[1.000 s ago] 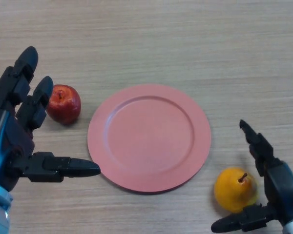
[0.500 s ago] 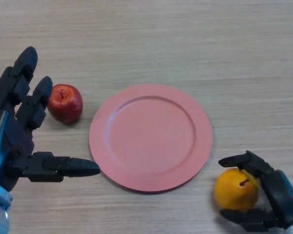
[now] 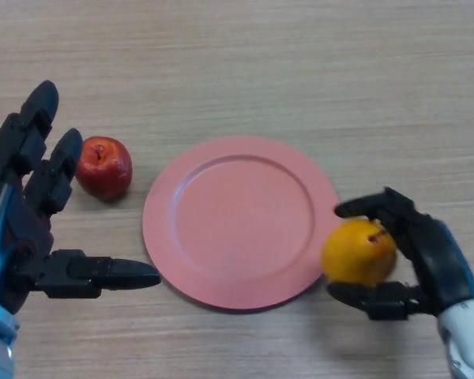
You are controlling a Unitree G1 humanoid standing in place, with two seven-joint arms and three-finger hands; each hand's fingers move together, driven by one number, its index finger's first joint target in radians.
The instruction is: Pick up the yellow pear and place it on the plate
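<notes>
Your yellow pear (image 3: 359, 253) was in your right hand (image 3: 426, 257), with the fingers curled over its top and the thumb tucked under it, pinching it tight. The pear sat right at the edge of the pink plate (image 3: 241, 221), which lay just to the left of that hand. Your left hand (image 3: 28, 229) was on the far side of the plate, fingers spread wide and holding nothing. A red apple (image 3: 104, 166) sat right beside its fingertips.

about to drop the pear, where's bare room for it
The pink plate is bare all over. Table beyond it and right of the red apple is free too. The right hand holding the yellow pear crowds its right rim.
</notes>
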